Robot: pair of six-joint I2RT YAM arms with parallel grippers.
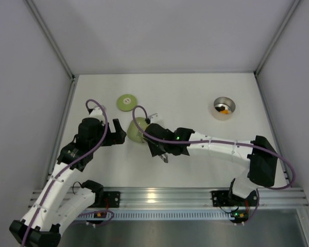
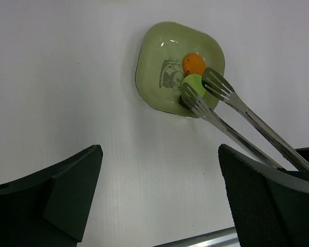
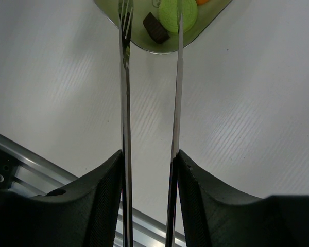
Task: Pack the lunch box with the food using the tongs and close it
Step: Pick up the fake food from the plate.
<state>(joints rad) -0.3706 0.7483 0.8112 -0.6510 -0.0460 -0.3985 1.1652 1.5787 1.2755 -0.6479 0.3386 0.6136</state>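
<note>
My right gripper (image 3: 150, 162) is clenched on the tongs (image 3: 124, 103), its matte black fingers (image 3: 92, 206) pressing the two slim, polished steel arms from outside. The forked tips reach over the glossy, light green squarish plate (image 2: 154, 56), one on each side of a flat round green piece (image 2: 195, 82). A dimpled orange ball (image 2: 194, 63) and a dark brown block (image 3: 156, 27) lie beside it. My left gripper (image 2: 159, 152) hangs released, jaws wide, near the plate. Well apart on the white table (image 1: 195, 92) stands the round metal lunch box (image 1: 224, 108), open, with its flat green lid (image 1: 126, 101) beyond the plate.
</note>
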